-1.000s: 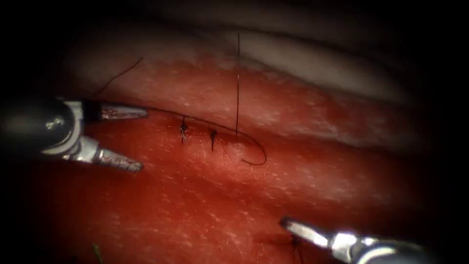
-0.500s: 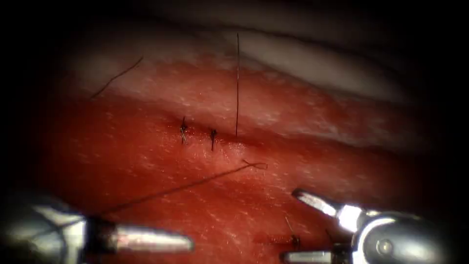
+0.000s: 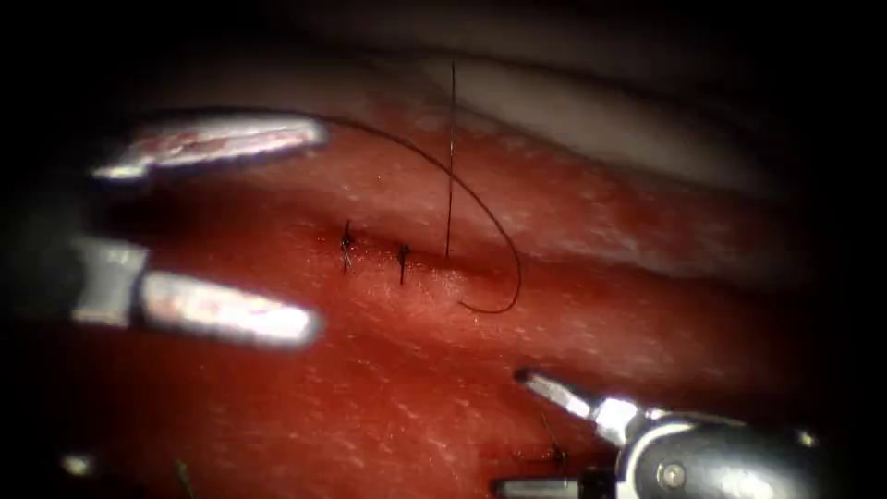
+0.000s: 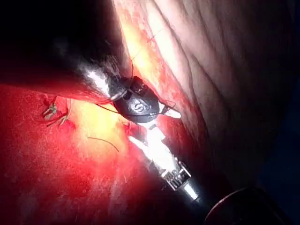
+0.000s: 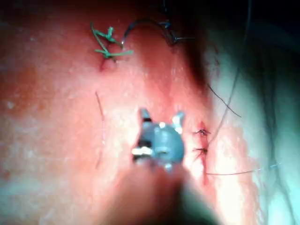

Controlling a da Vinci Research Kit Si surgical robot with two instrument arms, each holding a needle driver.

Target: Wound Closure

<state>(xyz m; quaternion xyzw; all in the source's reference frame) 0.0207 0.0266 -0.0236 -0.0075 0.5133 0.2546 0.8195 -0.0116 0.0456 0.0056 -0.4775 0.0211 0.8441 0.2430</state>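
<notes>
At the middle of the tissue (image 3: 591,212), along the cut (image 3: 434,263), two dark stitches (image 3: 346,246) sit side by side. Just to their right, an upright strand (image 3: 450,157) rises straight out of the cut toward the tissue's far edge.

My left gripper (image 3: 319,229) is on the left of the cut with its jaws spread wide. The thread (image 3: 480,199) meets the tip of its upper jaw and sweeps in a loose arc over the cut. It ends on the tissue just right of the stitches. I cannot tell whether the thread is caught on that jaw or just lies against it.

My right gripper (image 3: 540,439) hangs near the tissue's near edge. Its jaws are apart and hold nothing. I cannot place the needle.

I judge the job here to be handling the thread. To do it well I should:
- keep the arc slack enough not to drag on the tissue where the thread leaves it;
- move smoothly;
- keep the loose arc off the upright strand it crosses.

That crossing is the main snag risk. Another knot (image 3: 557,455) sits close under my right gripper, and green thread ends (image 5: 107,44) lie further off. The near tissue is red.
</notes>
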